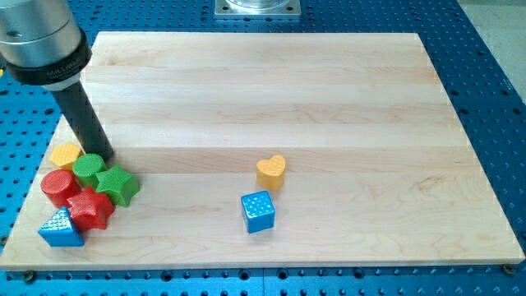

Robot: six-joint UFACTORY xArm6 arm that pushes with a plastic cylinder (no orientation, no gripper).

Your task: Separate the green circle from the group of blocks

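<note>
The green circle (pixel 87 168) sits in a tight cluster at the board's lower left. Around it are a yellow block (pixel 65 154) to its upper left, a red circle (pixel 58 187) to its lower left, a green star (pixel 118 184) to its right, a red star (pixel 89 209) below, and a blue block (pixel 60 228) at the bottom. My tip (pixel 102 158) rests on the board just above and right of the green circle, touching or nearly touching it.
A yellow heart (pixel 270 172) and a blue cube (pixel 258 211) lie apart near the board's lower middle. The wooden board (pixel 271 90) rests on a blue perforated table. A metal mount (pixel 257 7) is at the view's top.
</note>
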